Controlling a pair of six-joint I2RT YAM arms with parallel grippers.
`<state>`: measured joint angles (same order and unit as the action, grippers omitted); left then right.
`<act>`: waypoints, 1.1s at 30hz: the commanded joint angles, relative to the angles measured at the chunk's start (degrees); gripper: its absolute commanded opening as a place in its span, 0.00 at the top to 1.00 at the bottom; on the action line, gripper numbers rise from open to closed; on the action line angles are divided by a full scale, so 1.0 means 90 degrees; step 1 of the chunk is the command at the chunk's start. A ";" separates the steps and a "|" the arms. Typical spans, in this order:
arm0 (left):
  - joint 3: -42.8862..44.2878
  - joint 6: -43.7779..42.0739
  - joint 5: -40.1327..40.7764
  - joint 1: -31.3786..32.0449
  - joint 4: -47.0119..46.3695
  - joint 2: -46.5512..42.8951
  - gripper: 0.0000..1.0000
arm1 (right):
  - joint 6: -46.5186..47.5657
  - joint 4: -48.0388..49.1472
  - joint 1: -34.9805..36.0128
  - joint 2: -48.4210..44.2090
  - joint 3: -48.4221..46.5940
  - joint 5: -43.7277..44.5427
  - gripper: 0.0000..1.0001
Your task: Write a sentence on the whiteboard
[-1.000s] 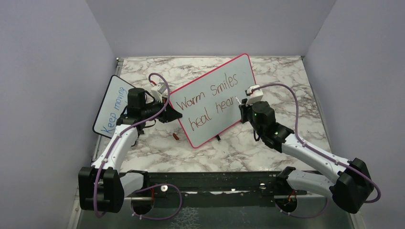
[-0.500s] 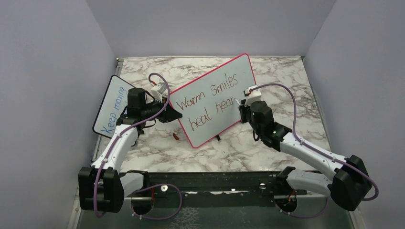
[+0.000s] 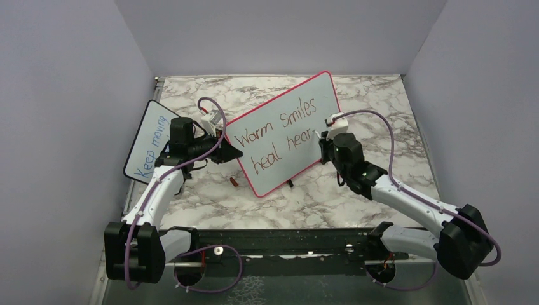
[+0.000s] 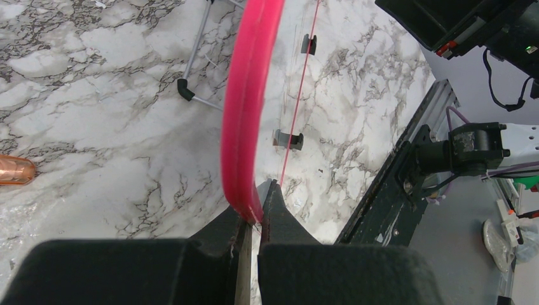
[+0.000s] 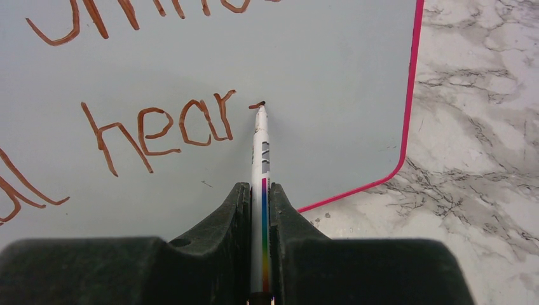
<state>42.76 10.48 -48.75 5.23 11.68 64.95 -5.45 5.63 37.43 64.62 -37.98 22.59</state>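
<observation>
The whiteboard (image 3: 286, 130) with its pink-red frame stands tilted on the marble table. Its red-brown sentence (image 3: 279, 133) reads "Warm Smiles" over "heal hear". My left gripper (image 3: 227, 152) is shut on the board's left edge; the left wrist view shows the pink frame (image 4: 245, 121) pinched between the jaws (image 4: 254, 219). My right gripper (image 3: 320, 141) is shut on a white marker (image 5: 261, 165) with a rainbow stripe. The marker's tip touches the board just right of "hear" (image 5: 162, 130), at a short fresh stroke (image 5: 257, 105).
A smaller black-framed board (image 3: 149, 141) with blue writing "Keep moving" leans at the left behind my left arm. A red-brown marker cap (image 3: 234, 182) lies on the table below the whiteboard's left corner, also in the left wrist view (image 4: 16, 170). Grey walls enclose three sides.
The right arm shifted slightly with the marker at the end of "hear". The left arm and the board have not moved.
</observation>
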 commanded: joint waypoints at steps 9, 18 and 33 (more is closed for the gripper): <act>-0.0015 -0.0637 0.1074 -0.0113 0.0343 0.0176 1.00 | 0.0007 0.0249 -0.0164 0.0142 -0.0104 0.0157 1.00; -0.0015 -0.0637 0.1091 -0.0113 0.0343 0.0182 1.00 | 0.0045 0.0151 -0.0169 -0.0347 -0.0022 -0.0155 1.00; -0.0015 -0.0647 0.1076 -0.0113 0.0352 0.0175 1.00 | 0.0135 0.0435 -0.0168 -0.0034 -0.0177 -0.0316 0.99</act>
<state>42.76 10.48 -48.75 5.23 11.70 64.95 -4.89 6.90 36.25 63.37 -37.98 20.67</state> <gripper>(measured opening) 0.030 0.165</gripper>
